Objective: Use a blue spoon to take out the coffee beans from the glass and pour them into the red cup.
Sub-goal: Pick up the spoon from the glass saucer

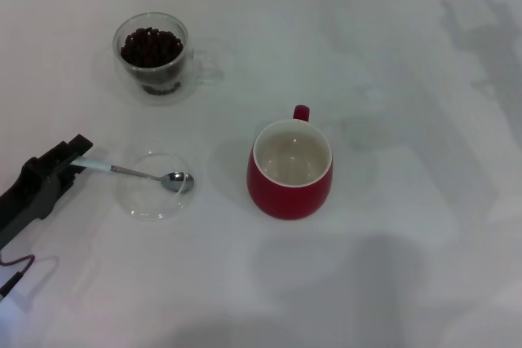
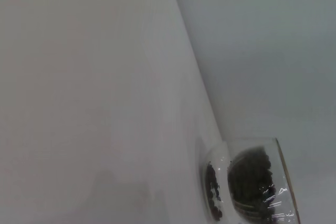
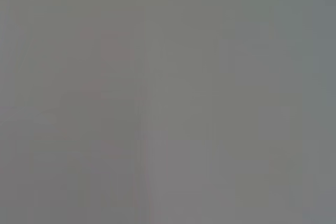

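The blue spoon (image 1: 145, 174) lies with its silver bowl in a flat clear dish (image 1: 155, 187) and its pale handle pointing left. My left gripper (image 1: 78, 160) is at the left edge of the table, open, with its fingers on either side of the handle's end. The glass (image 1: 152, 53) of coffee beans (image 1: 151, 46) stands at the back left; the left wrist view also shows the glass (image 2: 252, 184) and its beans (image 2: 252, 174). The red cup (image 1: 290, 170) stands mid-table with a bare cream inside and its handle pointing away. My right gripper is out of view.
The white table (image 1: 408, 79) spreads wide to the right of the red cup and along the front. A thin cable (image 1: 16, 270) runs from the left arm at the front left corner.
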Robot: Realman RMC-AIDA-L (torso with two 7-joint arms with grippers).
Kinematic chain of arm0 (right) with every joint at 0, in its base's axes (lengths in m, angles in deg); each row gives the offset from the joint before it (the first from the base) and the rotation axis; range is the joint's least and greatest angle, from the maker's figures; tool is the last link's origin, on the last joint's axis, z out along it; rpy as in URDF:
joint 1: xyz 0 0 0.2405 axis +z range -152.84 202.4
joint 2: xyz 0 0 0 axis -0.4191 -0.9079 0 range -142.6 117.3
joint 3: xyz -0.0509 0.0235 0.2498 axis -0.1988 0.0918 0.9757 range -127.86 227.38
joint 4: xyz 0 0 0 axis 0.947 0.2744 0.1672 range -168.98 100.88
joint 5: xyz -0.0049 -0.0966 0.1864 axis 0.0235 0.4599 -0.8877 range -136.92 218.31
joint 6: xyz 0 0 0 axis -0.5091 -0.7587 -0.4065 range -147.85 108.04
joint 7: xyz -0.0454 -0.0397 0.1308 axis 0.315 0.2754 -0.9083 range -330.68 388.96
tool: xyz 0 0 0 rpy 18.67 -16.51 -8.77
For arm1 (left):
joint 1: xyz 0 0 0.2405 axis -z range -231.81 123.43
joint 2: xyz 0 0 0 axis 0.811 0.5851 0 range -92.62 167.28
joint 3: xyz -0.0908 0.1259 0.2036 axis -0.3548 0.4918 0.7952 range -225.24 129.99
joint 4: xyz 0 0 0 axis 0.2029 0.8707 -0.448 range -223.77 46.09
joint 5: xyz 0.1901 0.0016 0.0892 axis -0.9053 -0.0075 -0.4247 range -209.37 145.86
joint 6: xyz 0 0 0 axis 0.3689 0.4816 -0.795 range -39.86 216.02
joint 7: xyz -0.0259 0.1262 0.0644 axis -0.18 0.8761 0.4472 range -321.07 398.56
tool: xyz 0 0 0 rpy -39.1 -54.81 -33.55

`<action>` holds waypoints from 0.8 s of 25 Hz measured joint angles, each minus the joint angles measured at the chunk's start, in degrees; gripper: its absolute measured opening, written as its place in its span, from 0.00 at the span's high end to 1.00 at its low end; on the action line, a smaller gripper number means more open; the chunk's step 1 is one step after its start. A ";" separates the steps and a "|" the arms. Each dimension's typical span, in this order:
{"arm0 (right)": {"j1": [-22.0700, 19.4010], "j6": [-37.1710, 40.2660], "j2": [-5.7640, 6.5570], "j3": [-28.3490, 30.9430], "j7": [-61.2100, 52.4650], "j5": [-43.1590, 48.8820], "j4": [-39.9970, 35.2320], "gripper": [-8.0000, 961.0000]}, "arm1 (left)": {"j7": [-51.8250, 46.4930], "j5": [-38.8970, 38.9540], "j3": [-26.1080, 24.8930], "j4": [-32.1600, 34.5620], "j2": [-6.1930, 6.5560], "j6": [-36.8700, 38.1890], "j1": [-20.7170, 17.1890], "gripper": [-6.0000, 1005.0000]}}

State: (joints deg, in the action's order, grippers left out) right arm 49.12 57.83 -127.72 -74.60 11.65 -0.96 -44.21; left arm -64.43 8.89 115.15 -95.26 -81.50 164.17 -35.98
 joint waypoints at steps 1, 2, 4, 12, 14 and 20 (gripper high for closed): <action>0.00 0.11 0.01 0.00 0.00 0.00 -0.01 0.21 | 0.04 0.01 0.00 0.01 0.01 0.00 -0.02 0.50; 0.00 0.21 0.01 0.00 0.00 0.00 -0.03 0.21 | 0.06 0.01 0.00 0.01 0.03 0.00 -0.06 0.52; 0.00 0.24 0.02 0.00 0.00 0.00 -0.08 0.21 | 0.07 0.05 0.00 0.01 0.09 0.00 -0.14 0.57; -0.15 0.31 0.03 0.00 0.00 0.00 -0.12 0.21 | 0.49 0.36 -0.24 0.01 0.09 0.39 -0.19 0.83; -0.27 0.31 0.03 0.00 0.00 -0.01 -0.12 0.21 | 0.52 0.40 -0.37 0.01 0.09 0.50 -0.15 0.84; -0.50 0.33 0.03 0.00 -0.08 0.00 -0.15 0.21 | 0.52 0.62 -0.45 -0.15 0.31 1.26 0.46 0.86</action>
State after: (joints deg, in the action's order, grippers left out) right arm 48.63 58.15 -127.70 -74.60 11.57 -0.96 -44.37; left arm -63.91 9.50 114.70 -95.41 -81.19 165.44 -35.52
